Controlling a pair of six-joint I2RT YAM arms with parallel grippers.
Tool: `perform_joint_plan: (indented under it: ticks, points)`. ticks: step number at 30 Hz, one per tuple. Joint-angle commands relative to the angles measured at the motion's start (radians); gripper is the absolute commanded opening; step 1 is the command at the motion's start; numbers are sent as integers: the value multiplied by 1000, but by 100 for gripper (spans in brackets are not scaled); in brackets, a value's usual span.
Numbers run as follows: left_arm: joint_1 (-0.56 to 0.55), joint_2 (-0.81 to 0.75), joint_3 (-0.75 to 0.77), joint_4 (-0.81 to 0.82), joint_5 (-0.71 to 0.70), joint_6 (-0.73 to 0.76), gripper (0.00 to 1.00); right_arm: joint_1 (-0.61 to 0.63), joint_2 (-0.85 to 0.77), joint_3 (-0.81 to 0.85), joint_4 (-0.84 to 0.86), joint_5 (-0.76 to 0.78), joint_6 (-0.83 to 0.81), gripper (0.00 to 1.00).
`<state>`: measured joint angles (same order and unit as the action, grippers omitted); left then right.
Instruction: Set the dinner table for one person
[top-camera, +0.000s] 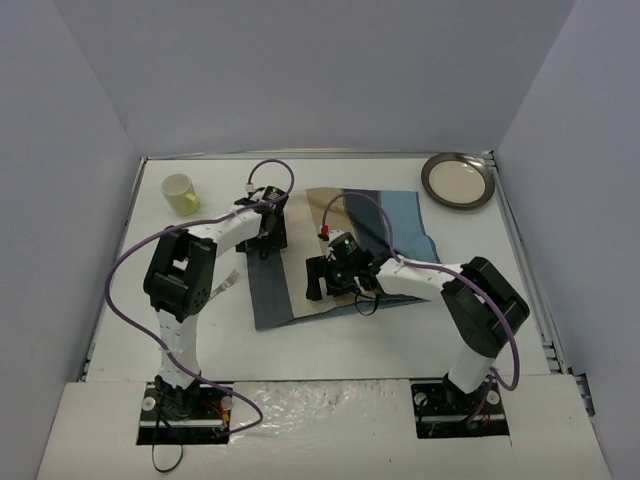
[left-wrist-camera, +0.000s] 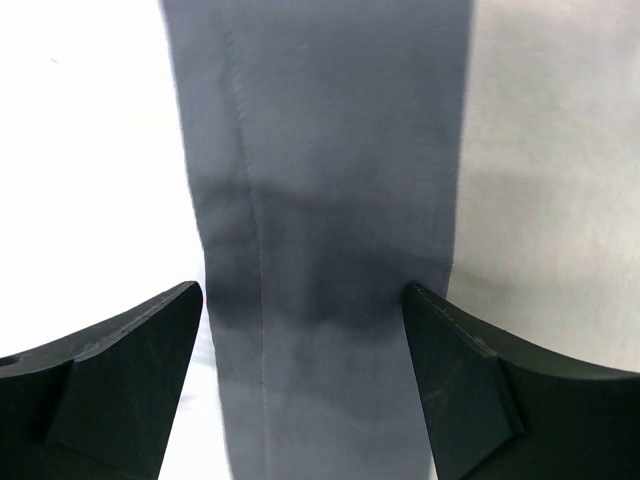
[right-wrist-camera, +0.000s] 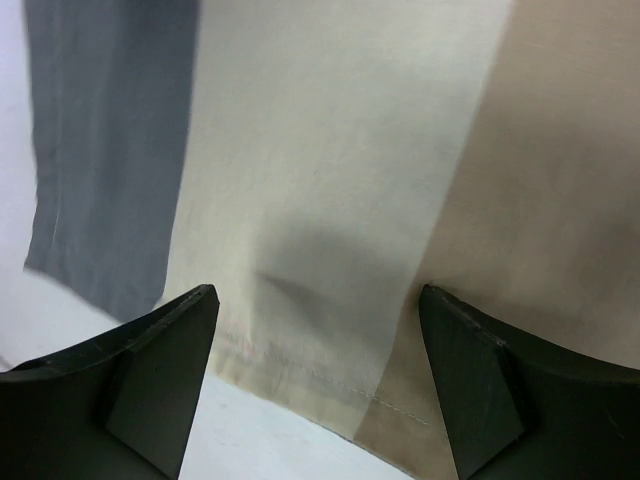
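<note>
Black left gripper (left-wrist-camera: 303, 300) and right gripper (right-wrist-camera: 318, 300), both spread wide, holding nothing, just over our striped blue-and-beige cloth placemat (top-camera: 400, 215) on the flat white bench (top-camera: 330, 345), lavender-grey walls (top-camera: 300, 70) around us.

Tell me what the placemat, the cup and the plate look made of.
Placemat: matte woven cloth; stitched hem, soft creases. Cup: pale yellow, smooth; plastic or ceramic, cannot tell. Plate: cream centre, dark shiny rim; likely glazed ceramic or metal.

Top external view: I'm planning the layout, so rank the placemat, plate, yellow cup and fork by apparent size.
Largest to smallest:
1. placemat
2. plate
3. yellow cup
4. fork, which is partly hidden by the left arm, so its rank is unsure
</note>
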<state>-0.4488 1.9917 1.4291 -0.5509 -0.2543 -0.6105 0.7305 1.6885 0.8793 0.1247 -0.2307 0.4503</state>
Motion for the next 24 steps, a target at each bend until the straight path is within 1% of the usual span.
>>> perform_joint_plan:
  ticks: [1, 5, 9, 10, 12, 13, 14, 17, 19, 21, 24]
  points:
    - [56, -2, 72, -60, -72, 97, 77, 116, 87, 78, 2, -143, 42, 79]
    - [57, -97, 88, -23, -63, 130, 78, 115, 33, 122, -19, -3, 6, 79]
    - [38, -207, 61, -15, -39, 140, 79, 62, -116, 139, -89, 126, -49, 79]
    - [24, -239, 44, -14, -35, 141, 79, 55, -157, 144, -110, 163, -62, 79]
    - [-17, -291, 10, -15, -24, 144, 79, 0, -224, 145, -153, 217, -74, 79]
    - [-38, -308, 10, -17, -18, 143, 79, -2, -251, 145, -162, 227, -74, 79]
    - [-85, -333, -19, -18, 3, 135, 79, -50, -295, 131, -170, 228, -74, 79]
    - [-210, -365, -109, 9, 36, 113, 80, -149, -362, 81, -188, 250, -65, 79]
    - [-259, -371, -157, 24, 72, 80, 80, -169, -382, 52, -192, 243, -60, 77]
    - [-288, -376, -199, 32, 85, 62, 80, -174, -391, 23, -194, 216, -44, 76]
    - [-302, -388, -276, 51, 75, 48, 79, -174, -382, -32, -189, 183, -12, 72]
